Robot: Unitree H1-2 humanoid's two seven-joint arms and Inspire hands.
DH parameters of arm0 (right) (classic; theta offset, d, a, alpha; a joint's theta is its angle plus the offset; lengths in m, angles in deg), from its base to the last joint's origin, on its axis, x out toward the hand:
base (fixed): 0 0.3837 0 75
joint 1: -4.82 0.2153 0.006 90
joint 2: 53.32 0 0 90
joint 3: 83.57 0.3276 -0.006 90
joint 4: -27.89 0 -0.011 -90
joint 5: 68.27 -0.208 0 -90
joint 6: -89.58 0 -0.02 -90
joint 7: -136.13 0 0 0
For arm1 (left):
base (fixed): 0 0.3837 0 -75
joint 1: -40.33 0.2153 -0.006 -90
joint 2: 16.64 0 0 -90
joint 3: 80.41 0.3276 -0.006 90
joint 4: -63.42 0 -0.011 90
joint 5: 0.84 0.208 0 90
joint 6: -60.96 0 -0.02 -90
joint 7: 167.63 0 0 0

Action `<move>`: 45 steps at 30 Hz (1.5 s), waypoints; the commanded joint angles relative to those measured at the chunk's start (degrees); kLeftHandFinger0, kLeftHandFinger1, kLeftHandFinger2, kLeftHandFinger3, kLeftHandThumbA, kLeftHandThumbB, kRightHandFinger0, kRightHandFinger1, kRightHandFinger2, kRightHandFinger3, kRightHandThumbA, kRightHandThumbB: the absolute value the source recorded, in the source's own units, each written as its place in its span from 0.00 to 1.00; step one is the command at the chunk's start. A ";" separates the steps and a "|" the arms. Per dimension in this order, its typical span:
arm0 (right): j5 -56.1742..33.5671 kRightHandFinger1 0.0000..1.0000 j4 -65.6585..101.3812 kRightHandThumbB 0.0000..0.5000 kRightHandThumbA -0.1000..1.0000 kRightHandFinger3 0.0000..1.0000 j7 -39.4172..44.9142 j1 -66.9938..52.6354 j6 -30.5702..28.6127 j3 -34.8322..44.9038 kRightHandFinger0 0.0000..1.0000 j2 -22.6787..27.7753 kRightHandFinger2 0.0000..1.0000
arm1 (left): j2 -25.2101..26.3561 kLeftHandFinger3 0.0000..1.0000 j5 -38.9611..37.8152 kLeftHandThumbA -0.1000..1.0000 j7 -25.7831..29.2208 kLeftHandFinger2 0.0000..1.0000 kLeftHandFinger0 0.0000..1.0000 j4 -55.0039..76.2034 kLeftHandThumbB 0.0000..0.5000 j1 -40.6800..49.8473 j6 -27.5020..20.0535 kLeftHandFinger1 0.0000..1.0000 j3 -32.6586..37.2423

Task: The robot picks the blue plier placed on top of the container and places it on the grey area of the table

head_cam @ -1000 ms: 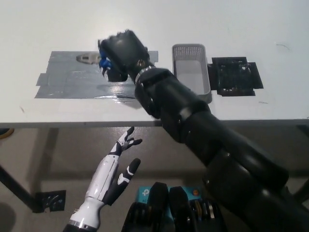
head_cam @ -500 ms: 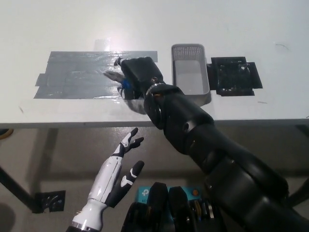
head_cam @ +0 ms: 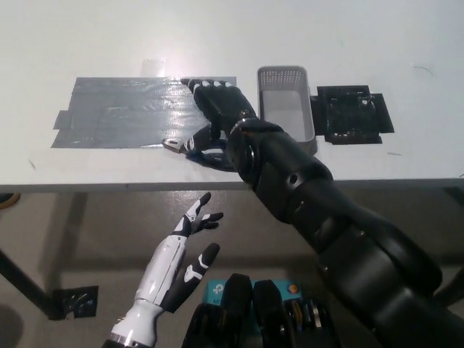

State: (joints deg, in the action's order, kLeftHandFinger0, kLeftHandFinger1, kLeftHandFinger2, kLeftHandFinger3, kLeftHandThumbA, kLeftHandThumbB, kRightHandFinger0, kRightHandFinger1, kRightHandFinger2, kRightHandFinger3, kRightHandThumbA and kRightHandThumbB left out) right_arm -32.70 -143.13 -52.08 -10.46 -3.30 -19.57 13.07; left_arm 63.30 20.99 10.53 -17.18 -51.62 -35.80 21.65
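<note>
— Where are the blue pliers?
— Lying on the white bench, at the near right corner of the grey taped area, metal nose pointing left. The blue handles run under the black right hand.
— Does that hand hold them?
— Its fingers are stretched out flat and apart over the tape, gripping nothing; the thumb lies close by the handles.
— And the container?
— The grey basket stands just right of the hand, with a flat patch of black tape beyond it.
— The other hand?
— The white left hand hangs below the bench edge, fingers loosely spread, empty.
</note>
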 commanded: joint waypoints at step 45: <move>-44.24 1.00 129.70 0.99 1.00 1.00 7.54 -70.06 7.80 25.83 1.00 27.28 1.00 | 3.45 1.00 -13.52 1.00 -0.43 1.00 1.00 -12.55 0.23 -14.58 -1.35 1.00 -11.31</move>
State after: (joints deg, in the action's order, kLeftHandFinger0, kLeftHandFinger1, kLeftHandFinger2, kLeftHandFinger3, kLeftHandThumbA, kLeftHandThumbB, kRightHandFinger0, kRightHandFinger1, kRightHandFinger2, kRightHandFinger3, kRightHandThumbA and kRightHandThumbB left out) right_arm -51.97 -61.12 -42.36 -58.20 0.27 1.68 40.50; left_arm 64.80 18.70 10.52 -28.52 -62.30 -34.91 16.88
